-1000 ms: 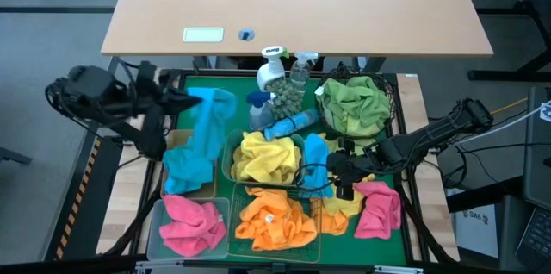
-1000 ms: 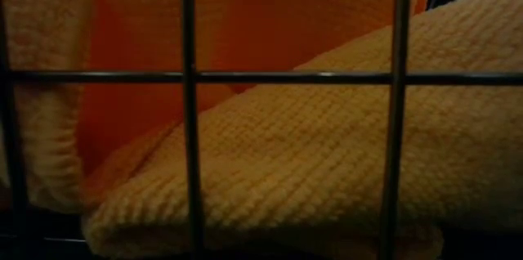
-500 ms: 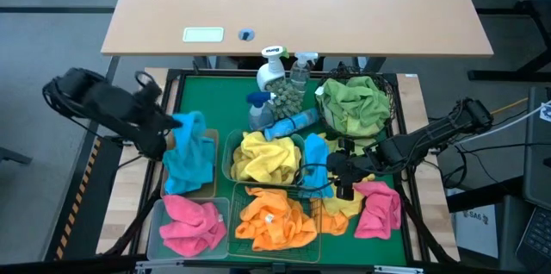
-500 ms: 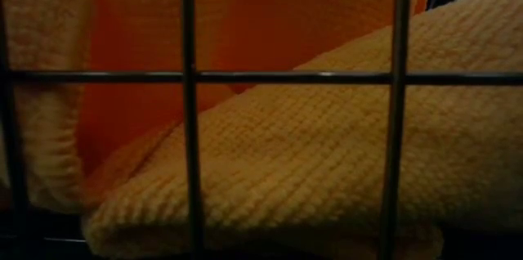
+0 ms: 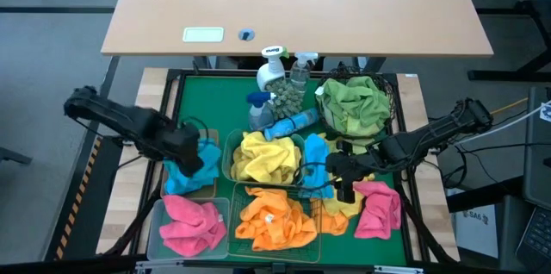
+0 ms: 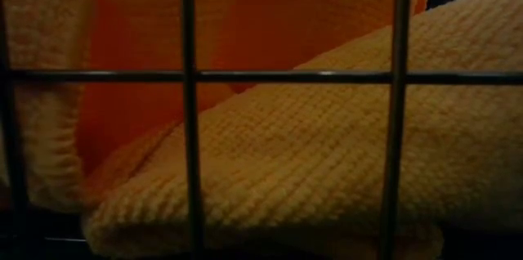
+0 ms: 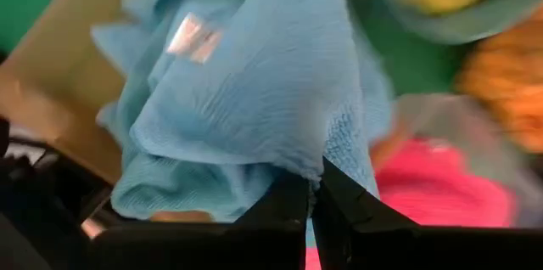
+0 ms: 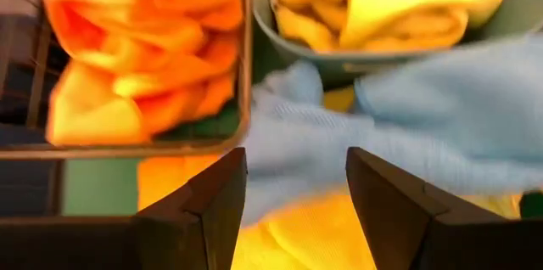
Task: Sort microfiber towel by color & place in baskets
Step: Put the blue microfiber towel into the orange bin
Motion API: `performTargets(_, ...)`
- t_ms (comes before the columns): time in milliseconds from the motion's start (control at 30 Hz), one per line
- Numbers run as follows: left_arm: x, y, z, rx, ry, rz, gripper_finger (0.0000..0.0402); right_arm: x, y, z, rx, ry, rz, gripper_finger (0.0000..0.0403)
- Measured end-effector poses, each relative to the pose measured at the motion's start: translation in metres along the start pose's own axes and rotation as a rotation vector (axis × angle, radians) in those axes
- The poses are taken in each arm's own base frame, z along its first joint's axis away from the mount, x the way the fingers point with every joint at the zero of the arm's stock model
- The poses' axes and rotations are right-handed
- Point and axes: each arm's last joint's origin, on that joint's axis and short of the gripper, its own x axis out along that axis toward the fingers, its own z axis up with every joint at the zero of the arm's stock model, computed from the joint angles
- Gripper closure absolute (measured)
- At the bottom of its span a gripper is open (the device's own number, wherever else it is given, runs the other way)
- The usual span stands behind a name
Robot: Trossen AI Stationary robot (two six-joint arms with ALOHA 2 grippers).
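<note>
My left gripper (image 5: pixel 196 152) is shut on a light blue towel (image 5: pixel 185 171) above the tan tray (image 5: pixel 209 192), where the blue cloth lies bunched. My right gripper (image 5: pixel 338 173) is open over another blue towel (image 5: pixel 315 160) that is lying beside the teal tub. In the right wrist view its fingers stand either side of this towel (image 8: pixel 339 147). Yellow towels fill the teal tub. Orange towels (image 5: pixel 274 218) fill the green wire basket, pink ones (image 5: pixel 189 225) the clear bin, and green ones (image 5: pixel 353 106) the round black basket. My left gripper pinches a raised fold of the light blue towel (image 7: pixel 316 155) between its two shut fingers (image 7: pixel 288 206), coming from above at a slant. The cloth fans out from the fingertips, and its lower part (image 7: pixel 161 189) lies bunched on the tan tray (image 7: pixel 51 92).
Spray bottles (image 5: pixel 280 80) and a blue bottle lying on its side (image 5: pixel 293 123) crowd the far middle of the green mat. A pink towel (image 5: pixel 379 209) and a yellow one (image 5: pixel 343 207) lie loose by the right gripper. The low view shows only wire mesh (image 6: pixel 188 113) and orange cloth.
My left gripper has come down and toward the table's near side, from high over the far-left corner to just above the tan tray, staying shut on the blue towel. The towel hung long below it and is now bunched on the tray.
</note>
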Motion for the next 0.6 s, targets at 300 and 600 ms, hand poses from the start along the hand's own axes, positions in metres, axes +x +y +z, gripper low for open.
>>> performTargets(300,0.084,-0.005,0.0,0.006,0.089,0.211,0.0401,-0.03,0.007,0.022,0.011,-0.073,0.037,0.0198)
performTargets(600,0.14,0.003,-0.005,0.009,0.117,0.285,0.0374,-0.047,0.01,0.035,0.017,-0.13,0.066,0.0198)
